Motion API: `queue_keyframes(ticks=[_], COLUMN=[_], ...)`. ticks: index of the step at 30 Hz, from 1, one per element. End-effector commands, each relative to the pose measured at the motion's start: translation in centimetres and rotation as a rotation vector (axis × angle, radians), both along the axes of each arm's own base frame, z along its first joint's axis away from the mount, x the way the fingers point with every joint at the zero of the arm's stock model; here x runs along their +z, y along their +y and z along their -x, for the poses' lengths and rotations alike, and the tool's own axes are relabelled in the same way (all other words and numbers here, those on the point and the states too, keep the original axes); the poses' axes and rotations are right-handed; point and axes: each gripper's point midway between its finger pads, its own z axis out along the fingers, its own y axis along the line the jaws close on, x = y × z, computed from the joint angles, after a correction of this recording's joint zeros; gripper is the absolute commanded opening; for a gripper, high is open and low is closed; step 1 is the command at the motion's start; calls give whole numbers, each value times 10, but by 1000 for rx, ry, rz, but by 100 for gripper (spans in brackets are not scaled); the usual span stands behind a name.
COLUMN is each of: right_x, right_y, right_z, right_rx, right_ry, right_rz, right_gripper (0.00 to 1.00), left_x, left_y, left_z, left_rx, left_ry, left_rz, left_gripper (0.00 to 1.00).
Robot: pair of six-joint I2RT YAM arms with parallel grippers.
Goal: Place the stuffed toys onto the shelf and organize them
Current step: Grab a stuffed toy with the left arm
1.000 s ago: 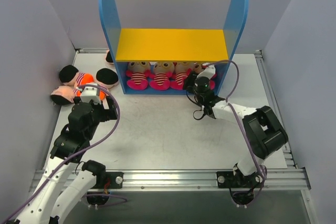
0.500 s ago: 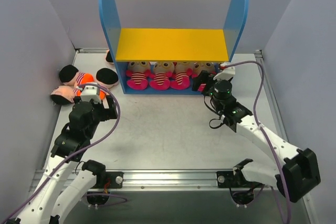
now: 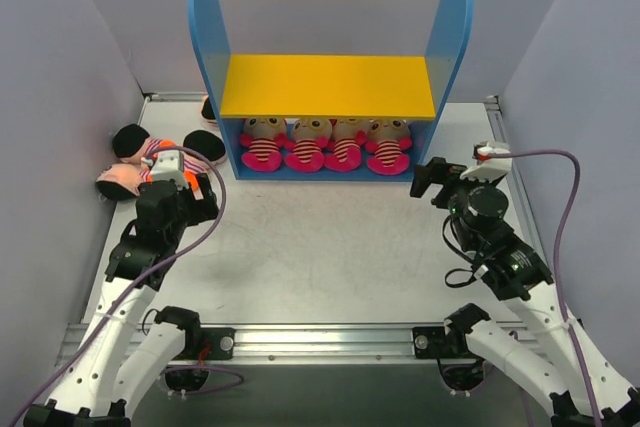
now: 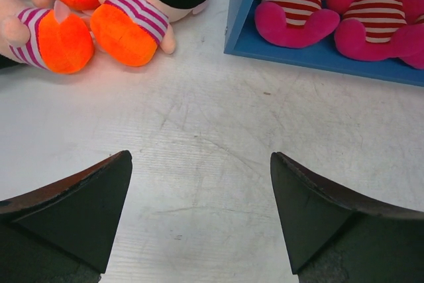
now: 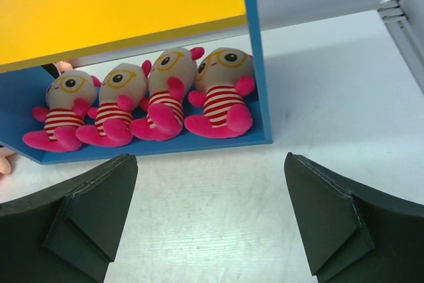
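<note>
The shelf (image 3: 328,85) stands at the back, with blue side panels and a yellow upper board (image 5: 119,11). Several pink striped stuffed toys (image 3: 326,144) sit in a row on its blue lower level; the rightmost (image 5: 222,101) sits against the right panel. Orange-bottomed stuffed toys (image 3: 150,162) lie in a heap on the table left of the shelf, three of them (image 4: 129,24) in the left wrist view. My left gripper (image 3: 192,195) is open and empty (image 4: 201,164), just short of that heap. My right gripper (image 3: 432,182) is open and empty (image 5: 211,164), off the shelf's right front corner.
Another toy (image 3: 208,107) peeks out behind the shelf's left panel. Grey walls close in the left, right and back. A metal rail (image 3: 320,332) runs along the near edge, and another (image 3: 520,197) along the right side.
My right gripper opened, left the fourth pink toy at the right end of the lower level, and drew back to the right. My left gripper edged closer to the orange toys.
</note>
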Motion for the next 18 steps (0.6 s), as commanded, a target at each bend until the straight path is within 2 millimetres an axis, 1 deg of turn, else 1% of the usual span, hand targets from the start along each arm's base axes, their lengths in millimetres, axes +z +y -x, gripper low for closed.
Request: queue_keyframes(ticks=[1, 2, 3, 4, 5, 6, 8, 9, 10, 11, 12, 13, 14, 15, 17, 18], right_x=[11, 7, 11, 10, 7, 9, 10, 9, 8, 8, 8, 6, 7, 7, 6, 5], right_y=[-27, -29, -32, -34, -34, -34, -31, -30, -29, -29, -29, -28, -27, -25, -25, -25], right_z=[17, 21, 25, 27, 29, 32, 35, 37, 38, 39, 41, 41, 41, 41, 42, 42], right_rx=[-63, -66, -70, -70, -68, -56, -34, -19, -15, -11, -11, -5, 0, 6, 9, 9], right_ry=[-7, -2, -21, -23, -19, -32, -40, -42, -43, -42, -46, -44, -49, -48, -42, -40], right_rz=[65, 72, 66, 69, 70, 62, 52, 48, 44, 41, 36, 36, 29, 29, 31, 31], right_gripper=[99, 99, 100, 99, 100, 99, 100, 100, 99, 99, 100, 99, 99, 99, 99, 100], left_x=[6, 5, 0, -2, -1, -7, -4, -9, -7, -2, -8, -2, -3, -10, -13, -26], left_y=[0, 6, 9, 12, 21, 24, 34, 41, 49, 53, 58, 66, 69, 73, 76, 77], left_z=[-12, -15, -18, -20, -23, -28, -35, -40, -45, -51, -58, -66, -72, -82, -97, -107], left_rx=[21, 49, 63, 79, 116, 135, 176, 202, 236, 245, 237, 268, 272, 263, 263, 253], left_ry=[-12, -5, 15, 23, 27, 55, 51, 71, 58, 45, 67, 42, 43, 67, 59, 93], left_rz=[79, 86, 101, 111, 121, 128, 125, 107, 82, 57, 2, -28, -50, -91, -105, -111], left_gripper=[94, 94, 94, 94, 94, 94, 94, 94, 94, 98, 99, 99, 99, 99, 100, 100])
